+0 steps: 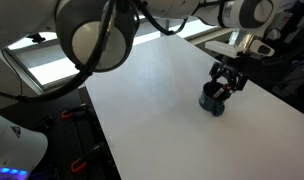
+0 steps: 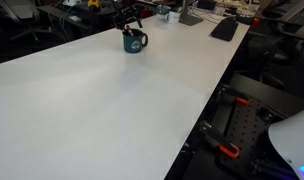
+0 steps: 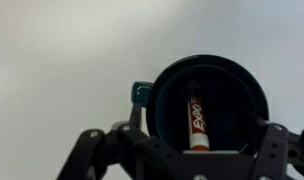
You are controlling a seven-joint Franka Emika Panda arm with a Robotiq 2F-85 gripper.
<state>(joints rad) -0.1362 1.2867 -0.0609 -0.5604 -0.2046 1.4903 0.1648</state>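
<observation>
A dark blue mug (image 1: 213,101) stands upright on the white table (image 1: 152,110), near its far side. It also shows in an exterior view (image 2: 134,42). In the wrist view I look straight down into the mug (image 3: 232,90), with its teal handle (image 3: 142,93) to the left. A red-capped Expo marker (image 3: 195,118) lies inside the mug. My gripper (image 1: 224,80) hovers just above the mug, and in the wrist view the gripper (image 3: 187,150) has its fingers spread to either side of the rim. It is open and holds nothing.
A large arm link (image 1: 92,35) fills the top of an exterior view. A black keyboard (image 2: 224,28) and other desk items lie at the table's far end. The table edge (image 2: 207,110) drops off beside dark equipment on the floor.
</observation>
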